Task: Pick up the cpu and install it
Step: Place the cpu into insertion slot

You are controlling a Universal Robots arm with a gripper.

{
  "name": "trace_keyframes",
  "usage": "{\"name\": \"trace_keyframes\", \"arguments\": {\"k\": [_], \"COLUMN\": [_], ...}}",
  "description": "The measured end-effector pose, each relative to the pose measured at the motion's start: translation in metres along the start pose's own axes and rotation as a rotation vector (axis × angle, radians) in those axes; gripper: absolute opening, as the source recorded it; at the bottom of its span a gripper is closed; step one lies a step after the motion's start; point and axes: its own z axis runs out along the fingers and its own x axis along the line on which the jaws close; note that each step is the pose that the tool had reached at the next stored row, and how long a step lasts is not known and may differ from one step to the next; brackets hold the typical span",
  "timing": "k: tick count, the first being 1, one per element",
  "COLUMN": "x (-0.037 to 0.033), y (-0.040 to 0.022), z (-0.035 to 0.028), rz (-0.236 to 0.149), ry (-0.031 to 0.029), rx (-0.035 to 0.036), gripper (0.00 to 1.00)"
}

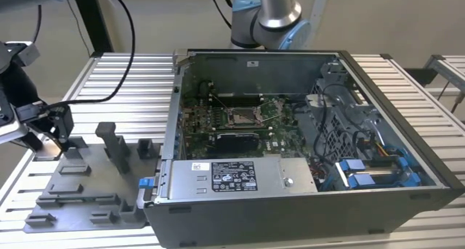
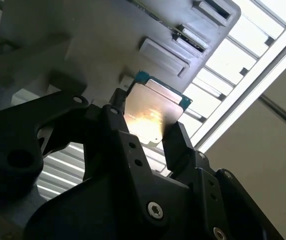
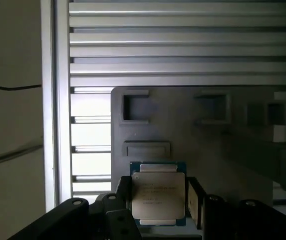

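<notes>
A: Where does the cpu [image 3: 157,195] sit?
B: Clamped in the hand [image 3: 158,202]. One black finger [image 3: 194,198] presses each of two opposite edges, and the silvery top shows in both wrist views.
A: Behind it?
B: The grey fixture tray [image 3: 207,145] on the slatted bench [image 3: 182,50] — whether the chip touches the tray, I can't tell.
A: Farther off?
B: The open computer case [image 1: 291,211] — well apart toward the exterior view's right, socket [image 1: 243,115] inside.

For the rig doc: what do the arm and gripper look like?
Silver tubular arm with grey joints and light-blue caps. Matte black two-finger gripper of angular linkage plates with socket-head screws; black cables run to it in the exterior view.
</notes>
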Motion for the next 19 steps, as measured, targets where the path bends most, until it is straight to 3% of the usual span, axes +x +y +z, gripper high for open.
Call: {"name": "trace_keyframes", "arguments": {"k": [3,4,16,19], "x": [0.0001,0.0002,0.0005,0.0005], "y": [0.0021,0.0024,0.0054,0.0054], "z": [-0.0033,-0.0043,-0.0223,-0.0224], "rz": [0.000,0.000,0.000,0.000], "ry": [0.0155,0.0165,0.0102,0.0099], "rx": [0.0005,0.0006,0.0000,-0.0002], "gripper": [0.00,0.00,0.00,0.00]}}
